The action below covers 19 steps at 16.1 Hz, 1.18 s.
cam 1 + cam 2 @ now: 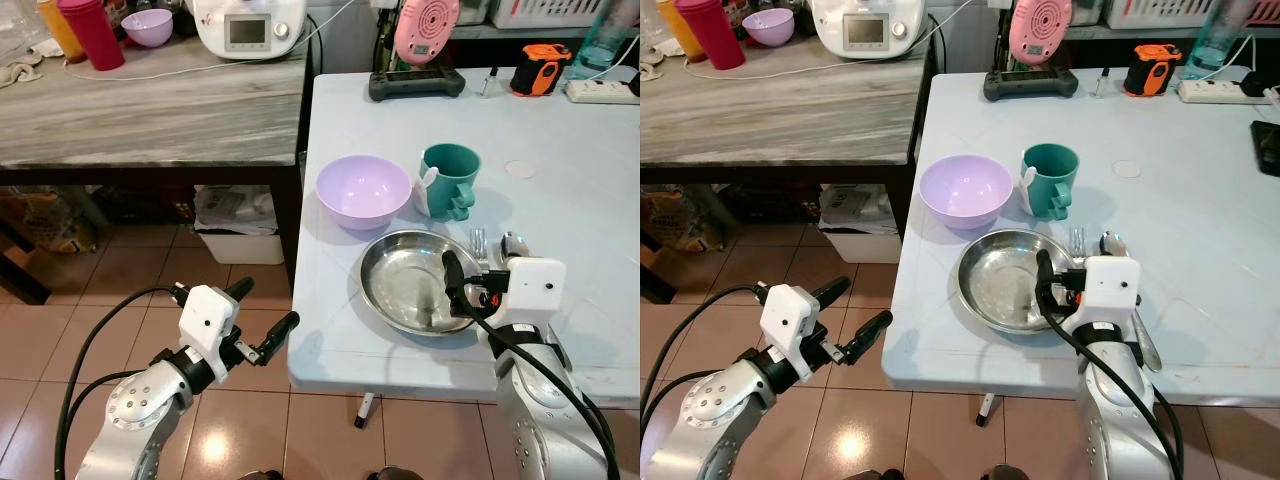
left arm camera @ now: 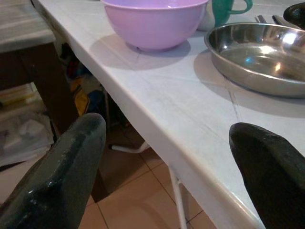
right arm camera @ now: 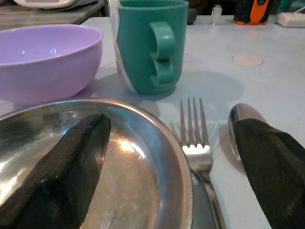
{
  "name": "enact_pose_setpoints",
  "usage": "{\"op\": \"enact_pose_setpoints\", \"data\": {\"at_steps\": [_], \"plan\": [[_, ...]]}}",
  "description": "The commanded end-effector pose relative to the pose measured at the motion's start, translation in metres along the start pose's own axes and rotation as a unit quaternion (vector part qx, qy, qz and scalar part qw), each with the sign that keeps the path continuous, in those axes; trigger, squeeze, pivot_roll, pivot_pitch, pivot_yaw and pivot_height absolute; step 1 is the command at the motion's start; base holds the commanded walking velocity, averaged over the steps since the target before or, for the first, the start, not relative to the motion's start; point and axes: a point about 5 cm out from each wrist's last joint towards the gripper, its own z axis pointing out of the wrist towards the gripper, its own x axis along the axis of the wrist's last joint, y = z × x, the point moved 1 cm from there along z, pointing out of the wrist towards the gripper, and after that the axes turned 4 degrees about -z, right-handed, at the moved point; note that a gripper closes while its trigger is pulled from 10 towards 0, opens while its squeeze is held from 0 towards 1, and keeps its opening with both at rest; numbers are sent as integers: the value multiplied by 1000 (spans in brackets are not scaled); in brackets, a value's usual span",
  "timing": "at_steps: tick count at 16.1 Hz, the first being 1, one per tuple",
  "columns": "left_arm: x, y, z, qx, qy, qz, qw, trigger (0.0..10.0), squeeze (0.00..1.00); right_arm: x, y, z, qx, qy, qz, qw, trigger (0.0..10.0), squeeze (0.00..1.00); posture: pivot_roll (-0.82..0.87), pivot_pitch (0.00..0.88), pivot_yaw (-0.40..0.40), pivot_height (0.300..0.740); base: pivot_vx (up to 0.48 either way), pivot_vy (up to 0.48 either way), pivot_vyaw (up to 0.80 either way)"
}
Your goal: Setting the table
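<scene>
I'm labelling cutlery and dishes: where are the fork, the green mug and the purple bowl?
fork (image 3: 191, 125), right wrist view, on its tines.
green mug (image 1: 449, 167), left eye view, on its side wall.
purple bowl (image 1: 363, 189), left eye view, inside its hollow.

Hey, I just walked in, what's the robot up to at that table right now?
It is setting the white table. A steel plate lies near the front edge, with a purple bowl and a green mug behind it, and a fork and spoon to its right. The right claw is open over the fork and the plate's right rim, holding nothing. The left claw is open, off the table's left edge.
</scene>
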Motion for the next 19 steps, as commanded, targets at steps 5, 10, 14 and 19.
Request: {"op": "enact_pose_setpoints", "data": {"at_steps": [5,10,14,19], "plan": [[-1,7,-5,-57,-15,7,998,10000,0,-2,-11,3,58,-24,40,997,10000,0,-189,187,46,740,0,0,0],[-2,9,-6,-67,-15,0,998,10000,0,1,-11,3,62,-31,61,996,10000,0,-183,186,45,740,0,0,0],[-2,8,-6,-71,-16,0,997,10000,0,10,-11,0,64,-12,79,995,10000,0,-186,186,44,740,0,0,0],[3,10,-4,-84,-9,-7,996,10000,0,13,-11,-10,70,-5,91,993,10000,0,-194,181,48,740,0,0,0]]}}
